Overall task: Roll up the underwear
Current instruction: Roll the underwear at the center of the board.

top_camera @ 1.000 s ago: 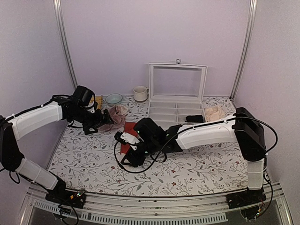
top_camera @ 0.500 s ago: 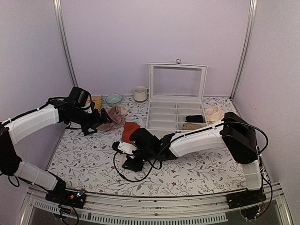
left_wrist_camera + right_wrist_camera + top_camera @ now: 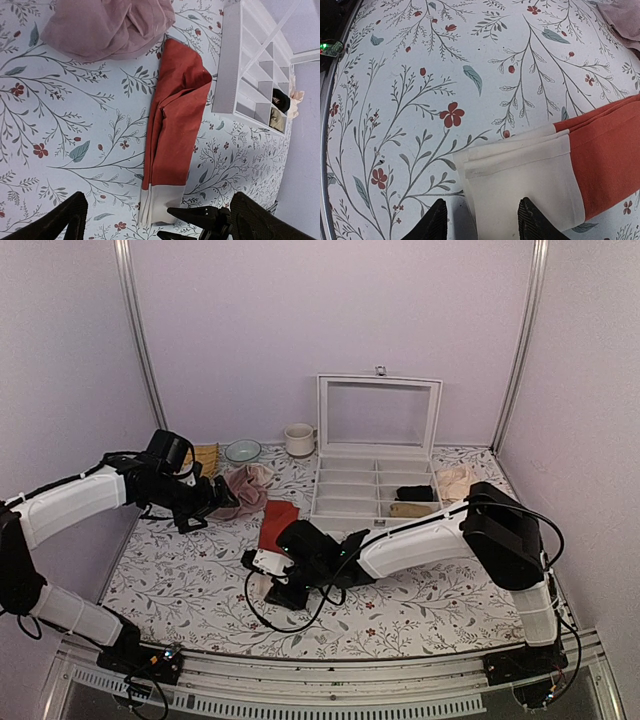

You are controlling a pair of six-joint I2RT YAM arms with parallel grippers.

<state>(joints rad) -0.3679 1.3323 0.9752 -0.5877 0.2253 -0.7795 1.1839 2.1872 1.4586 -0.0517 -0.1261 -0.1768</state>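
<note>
The underwear point(image 3: 175, 115) lies flat on the table, folded into a long red-orange strip with its cream waistband point(image 3: 520, 175) at the near end. It also shows in the top view point(image 3: 277, 522). My right gripper point(image 3: 482, 222) is open and low at the waistband's end, one finger on either side of the waistband's corner, holding nothing. In the top view it point(image 3: 272, 578) sits just near of the strip. My left gripper point(image 3: 159, 222) is open and empty, hovering above and to the left of the strip; in the top view it point(image 3: 220, 502) is beside the pink cloth.
A dusty-pink cloth point(image 3: 245, 490) lies crumpled just beyond the strip's far end. A white organiser box point(image 3: 375, 485) with its lid up stands to the right, a pale beige cloth point(image 3: 455, 480) beside it. A cup point(image 3: 298, 440) and a bowl point(image 3: 242, 450) stand at the back.
My right gripper has come down toward the table and turned a little at the waistband end. My left arm has barely shifted.
</note>
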